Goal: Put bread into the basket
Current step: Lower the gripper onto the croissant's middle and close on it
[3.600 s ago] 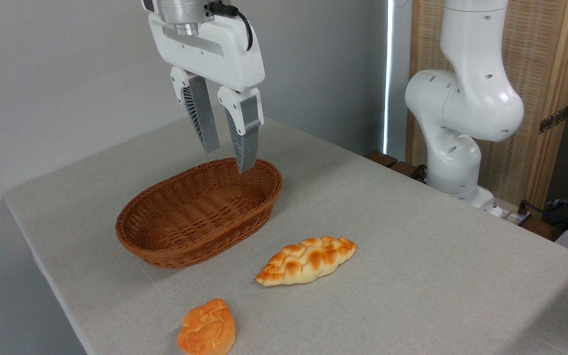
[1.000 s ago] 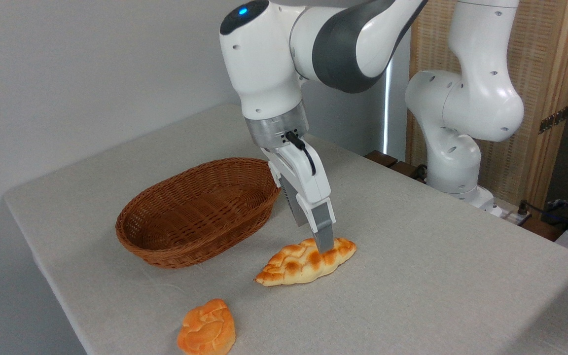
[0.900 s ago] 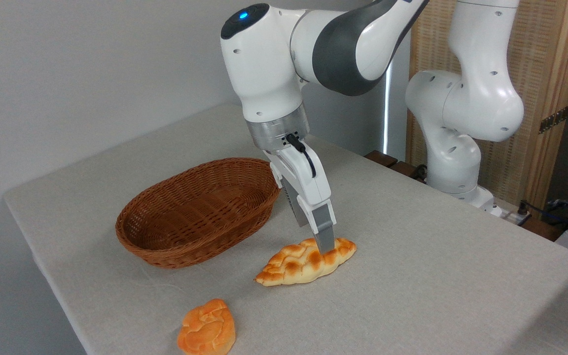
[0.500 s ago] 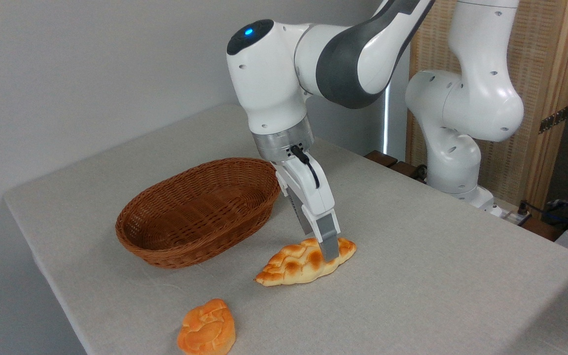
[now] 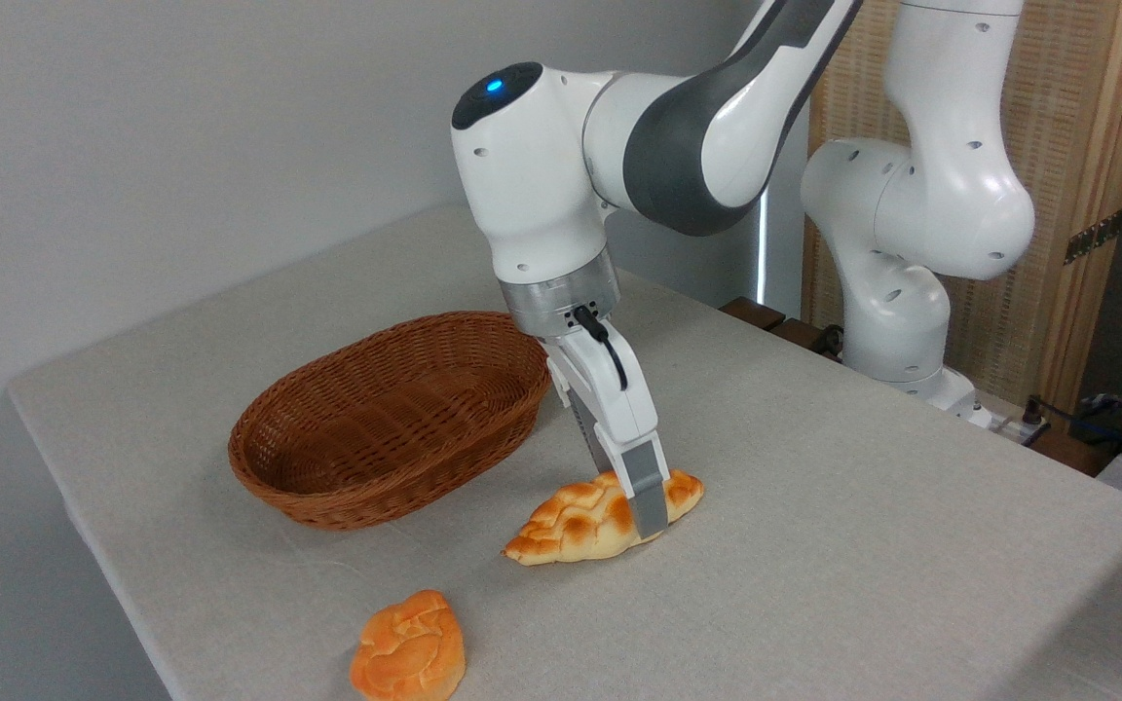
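- Bread point(image 5: 585, 521): flat on table, just right of basket point(image 5: 327, 492), clear of rim.
- Gripper point(image 5: 641, 514): straddling loaf's right part; near finger in front, far finger hidden. Closure: not yet, still open.
- Likely light, soft, crushable; grip gently across the width, closer to mid-length to avoid tipping.

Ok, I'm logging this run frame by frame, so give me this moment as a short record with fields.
bread: on the table, outside the basket
basket: empty, left of the bread
gripper: lowered astride the bread's right part, not yet closed
fingers: near one in front of the loaf, other hidden
orange bun: near front edge, untouched
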You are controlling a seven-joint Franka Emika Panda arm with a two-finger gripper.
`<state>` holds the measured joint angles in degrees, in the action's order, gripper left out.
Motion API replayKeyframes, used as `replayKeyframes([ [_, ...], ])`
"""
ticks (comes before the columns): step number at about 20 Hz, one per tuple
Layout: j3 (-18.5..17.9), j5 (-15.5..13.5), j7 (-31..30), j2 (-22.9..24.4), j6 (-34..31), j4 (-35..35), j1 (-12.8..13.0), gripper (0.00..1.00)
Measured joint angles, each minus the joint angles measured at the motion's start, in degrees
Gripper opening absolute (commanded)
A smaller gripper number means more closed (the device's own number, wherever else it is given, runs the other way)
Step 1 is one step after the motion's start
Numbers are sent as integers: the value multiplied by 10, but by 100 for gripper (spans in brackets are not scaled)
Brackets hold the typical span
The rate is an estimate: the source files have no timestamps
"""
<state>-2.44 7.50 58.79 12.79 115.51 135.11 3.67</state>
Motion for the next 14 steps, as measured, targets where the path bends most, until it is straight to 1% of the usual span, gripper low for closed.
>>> replayKeyframes([
  [1,0,0,0,-2,5,0,0,100],
  [2,0,0,0,-3,12,0,0,97],
  [4,0,0,0,-7,29,1,0,78],
  [5,0,0,0,-8,35,1,0,61],
  [6,0,0,0,-9,37,1,0,51],
  [14,0,0,0,-9,39,1,0,51],
])
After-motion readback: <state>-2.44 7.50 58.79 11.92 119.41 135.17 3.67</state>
